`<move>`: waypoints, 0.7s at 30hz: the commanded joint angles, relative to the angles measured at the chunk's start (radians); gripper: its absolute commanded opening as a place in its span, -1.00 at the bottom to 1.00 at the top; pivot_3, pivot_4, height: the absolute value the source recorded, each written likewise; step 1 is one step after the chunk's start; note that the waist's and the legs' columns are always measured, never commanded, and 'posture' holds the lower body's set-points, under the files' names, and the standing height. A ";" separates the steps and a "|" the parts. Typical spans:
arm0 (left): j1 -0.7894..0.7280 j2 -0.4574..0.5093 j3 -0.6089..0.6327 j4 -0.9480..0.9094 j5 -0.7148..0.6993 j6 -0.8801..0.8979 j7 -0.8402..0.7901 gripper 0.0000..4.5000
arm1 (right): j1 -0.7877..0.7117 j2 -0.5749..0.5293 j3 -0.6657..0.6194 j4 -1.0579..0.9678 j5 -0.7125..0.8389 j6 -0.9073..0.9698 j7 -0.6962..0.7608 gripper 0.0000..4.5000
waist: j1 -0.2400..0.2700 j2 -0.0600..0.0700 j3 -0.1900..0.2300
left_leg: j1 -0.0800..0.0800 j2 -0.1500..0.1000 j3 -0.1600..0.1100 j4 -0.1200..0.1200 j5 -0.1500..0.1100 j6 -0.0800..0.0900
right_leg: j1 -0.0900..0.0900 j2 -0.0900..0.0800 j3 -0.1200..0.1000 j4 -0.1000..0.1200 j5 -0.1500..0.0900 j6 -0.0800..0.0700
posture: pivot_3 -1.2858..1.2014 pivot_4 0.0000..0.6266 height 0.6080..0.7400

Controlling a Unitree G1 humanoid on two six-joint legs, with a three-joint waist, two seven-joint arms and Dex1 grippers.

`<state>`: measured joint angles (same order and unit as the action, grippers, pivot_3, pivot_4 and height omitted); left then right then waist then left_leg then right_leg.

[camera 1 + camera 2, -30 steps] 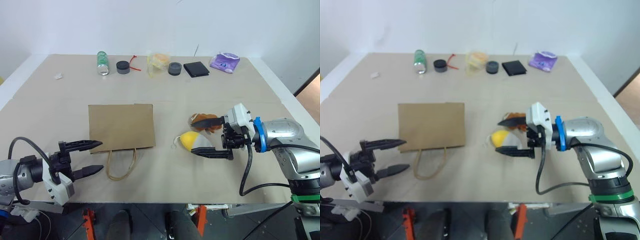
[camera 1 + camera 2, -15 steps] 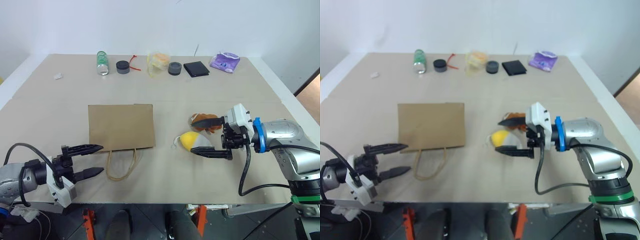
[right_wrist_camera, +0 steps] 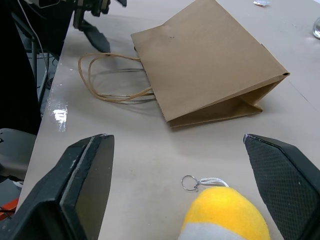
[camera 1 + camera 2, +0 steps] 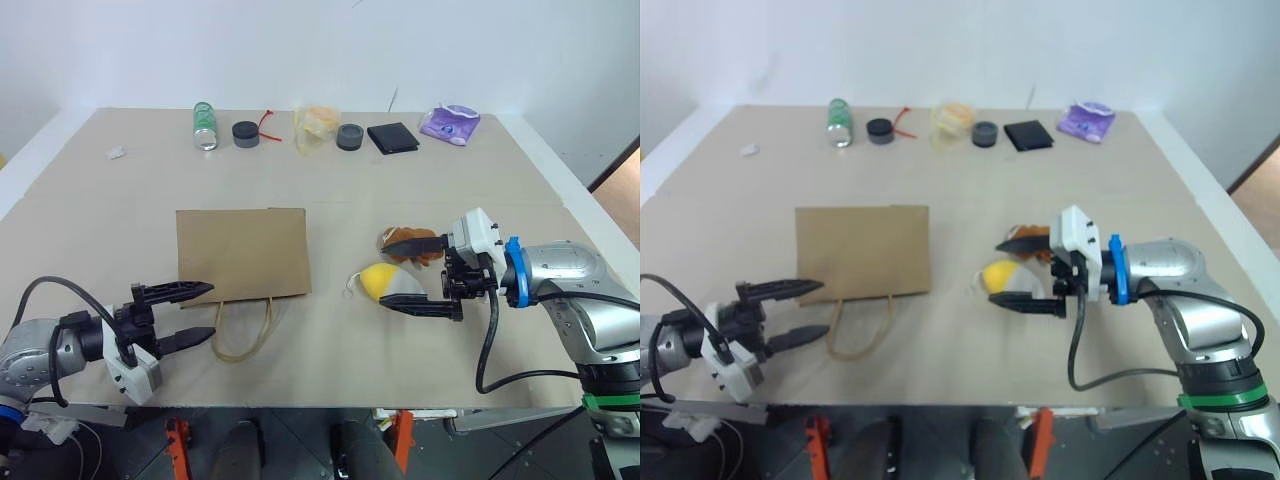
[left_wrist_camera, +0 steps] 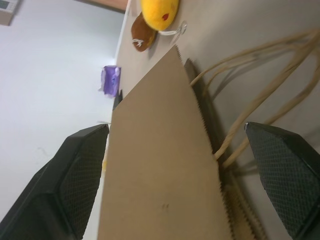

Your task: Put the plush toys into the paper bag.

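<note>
1. Lying flat on the tan table (image 4: 120,210), the paper bag (image 4: 242,252) has its mouth toward the near edge, its two cord handles (image 4: 241,330) spread on the surface.
2. Hovering just off the bag's near-left corner, beside the handles, the left gripper (image 4: 190,315) has its two black fingers spread wide, nothing between them.
3. To the right of the bag, apart from it, the egg-shaped plush toy (image 4: 388,281), yellow and white, lies on the table with its thin loop (image 4: 351,283) pointing toward the bag.
4. Just behind the egg sits the brown-orange plush toy (image 4: 408,243).
5. Reaching in from the right, the right gripper (image 4: 412,272) is wide open, one finger over the brown toy and the other by the egg's near side, clamped on neither.
6. Along the far edge stand a bottle (image 4: 204,126), two dark round items (image 4: 245,133), a yellow wrapper (image 4: 316,124), a black square (image 4: 391,138) and a purple packet (image 4: 450,124).
</note>
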<state>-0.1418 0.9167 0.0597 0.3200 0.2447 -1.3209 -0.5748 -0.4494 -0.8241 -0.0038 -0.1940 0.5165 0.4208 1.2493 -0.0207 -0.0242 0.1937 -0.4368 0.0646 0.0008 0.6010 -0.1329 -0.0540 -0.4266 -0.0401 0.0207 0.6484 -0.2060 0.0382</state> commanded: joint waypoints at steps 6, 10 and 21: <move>-0.055 0.004 -0.038 0.015 0.050 -0.009 0.049 1.00 | -0.011 -0.013 -0.041 -0.054 0.033 0.020 -0.022 0.99 | 0.000 0.000 0.000 | 0.000 0.000 0.000 0.000 0.000 0.000 | 0.000 0.000 0.000 0.000 0.000 0.000 | 0.03 -0.52 1.00; -0.085 -0.010 -0.068 0.029 0.077 -0.012 0.066 1.00 | -0.014 -0.012 -0.040 -0.056 0.036 0.025 -0.028 0.99 | 0.000 0.000 0.000 | 0.000 0.000 0.000 0.000 0.000 0.000 | 0.000 0.000 0.000 0.000 0.000 0.000 | 0.03 -0.52 1.00; -0.149 -0.028 -0.168 0.125 0.134 -0.024 0.100 -0.24 | -0.015 -0.013 -0.041 -0.070 0.044 0.041 -0.047 1.00 | 0.001 0.000 0.000 | 0.000 0.000 0.000 0.000 0.000 0.000 | 0.000 0.000 0.000 0.000 0.000 0.000 | 0.03 -0.52 1.00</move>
<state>-0.2743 0.8856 -0.1082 0.4445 0.3855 -1.3326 -0.4955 -0.4505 -0.8243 -0.0046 -0.2205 0.5439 0.4627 1.2097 -0.0199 -0.0244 0.1936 -0.4369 0.0646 0.0009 0.6011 -0.1328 -0.0539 -0.4264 -0.0398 0.0207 0.6484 -0.2058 0.0385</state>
